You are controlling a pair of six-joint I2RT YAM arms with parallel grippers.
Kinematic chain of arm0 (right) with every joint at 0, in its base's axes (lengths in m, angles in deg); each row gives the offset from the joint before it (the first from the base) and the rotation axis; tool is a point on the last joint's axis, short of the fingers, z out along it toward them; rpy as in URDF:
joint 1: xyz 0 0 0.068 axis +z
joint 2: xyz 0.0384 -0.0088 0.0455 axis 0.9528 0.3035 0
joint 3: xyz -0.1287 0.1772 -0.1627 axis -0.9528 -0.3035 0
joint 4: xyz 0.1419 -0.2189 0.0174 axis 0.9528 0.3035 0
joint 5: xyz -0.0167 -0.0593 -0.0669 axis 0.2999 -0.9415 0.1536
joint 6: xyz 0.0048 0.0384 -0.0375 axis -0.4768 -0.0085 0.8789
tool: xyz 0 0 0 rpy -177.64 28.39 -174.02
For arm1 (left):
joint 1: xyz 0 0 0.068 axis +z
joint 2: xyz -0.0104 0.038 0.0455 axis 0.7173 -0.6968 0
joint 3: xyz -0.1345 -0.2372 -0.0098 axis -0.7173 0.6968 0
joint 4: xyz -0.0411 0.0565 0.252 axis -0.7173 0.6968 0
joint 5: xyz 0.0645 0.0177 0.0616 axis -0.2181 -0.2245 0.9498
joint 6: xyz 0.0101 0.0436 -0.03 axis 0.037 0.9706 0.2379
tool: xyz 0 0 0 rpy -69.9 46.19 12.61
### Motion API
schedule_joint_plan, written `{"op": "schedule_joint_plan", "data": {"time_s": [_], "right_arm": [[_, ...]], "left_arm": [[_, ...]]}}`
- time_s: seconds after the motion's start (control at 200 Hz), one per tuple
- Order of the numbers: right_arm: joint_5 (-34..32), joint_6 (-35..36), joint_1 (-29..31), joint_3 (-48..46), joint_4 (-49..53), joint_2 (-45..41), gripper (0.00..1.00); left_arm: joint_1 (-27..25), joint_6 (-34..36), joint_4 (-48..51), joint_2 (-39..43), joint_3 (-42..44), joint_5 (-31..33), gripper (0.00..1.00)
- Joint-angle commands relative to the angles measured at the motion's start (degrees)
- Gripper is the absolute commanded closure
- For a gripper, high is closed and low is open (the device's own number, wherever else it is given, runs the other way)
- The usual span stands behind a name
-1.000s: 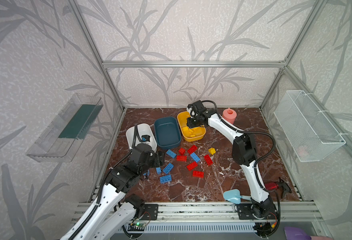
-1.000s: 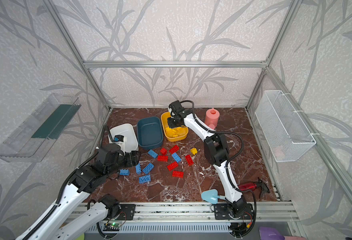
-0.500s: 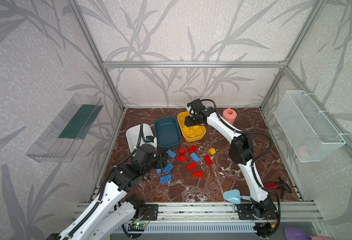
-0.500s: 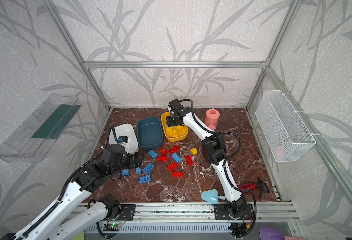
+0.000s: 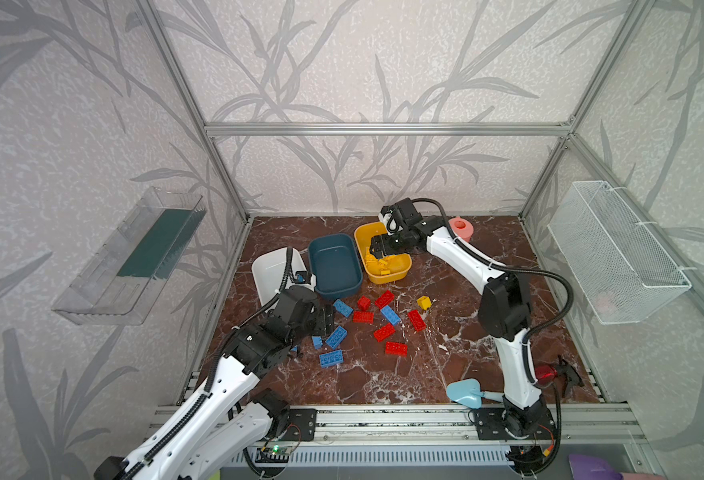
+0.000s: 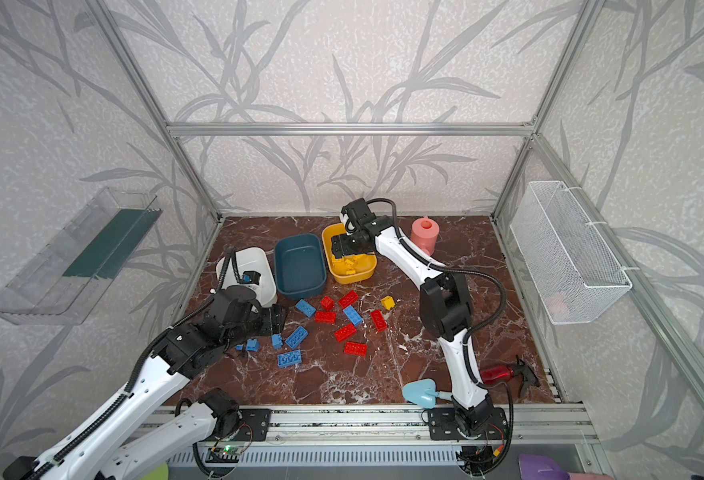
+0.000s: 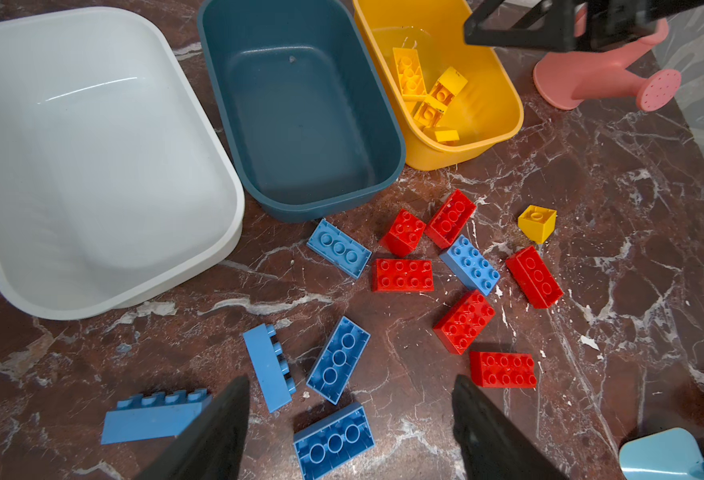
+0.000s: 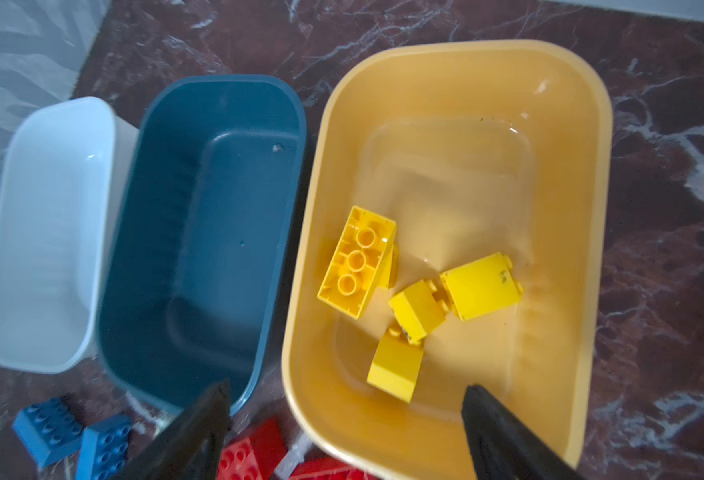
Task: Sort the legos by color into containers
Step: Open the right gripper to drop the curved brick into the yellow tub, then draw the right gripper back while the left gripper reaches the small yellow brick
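Observation:
Three containers stand side by side at the back: a white tub (image 5: pixel 268 270), a teal tub (image 5: pixel 335 266) and a yellow tub (image 5: pixel 388 278). Several yellow legos (image 8: pixel 417 316) lie in the yellow tub. My right gripper (image 8: pixel 346 388) hangs open and empty over that tub's near rim. Red legos (image 7: pixel 402 275) and blue legos (image 7: pixel 338 359) lie scattered on the marble floor, with one yellow lego (image 7: pixel 537 222) among them. My left gripper (image 7: pixel 351 380) is open high above the blue ones, with nothing between its fingers. The white and teal tubs are empty.
A pink watering can (image 5: pixel 461 228) stands behind the right arm. A light blue scoop (image 5: pixel 464 392) and a red spray bottle (image 5: pixel 550 374) lie near the front rail. A wire basket (image 5: pixel 616 257) hangs on the right wall, a clear shelf (image 5: pixel 134 257) on the left.
My right gripper has gone from shut to open above the yellow tub. The left arm has shifted slightly forward toward the blue bricks.

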Motion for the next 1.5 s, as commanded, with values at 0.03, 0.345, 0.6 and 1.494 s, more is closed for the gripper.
{"op": "schedule_joint_plan", "data": {"time_s": [0.03,0.345,0.6,1.494], "right_arm": [[2.38,-1.39,-0.48,-14.27,-13.23,-13.19,0.04],[6.41,-6.11,-4.32,-46.92,-26.42,-38.83,0.01],[4.38,-12.57,-5.91,-71.09,-36.59,-56.95,0.01],[5.87,-19.90,-16.54,-94.05,-34.17,-90.30,0.01]], "left_arm": [[-0.29,2.69,1.46,-1.84,-0.64,1.73,0.21],[-1.90,6.40,5.40,-9.95,-7.36,2.15,0.04],[-4.51,10.23,2.82,-18.67,-14.47,0.99,0.06],[-11.73,11.07,-12.38,-58.29,-31.96,-7.06,0.10]]}}
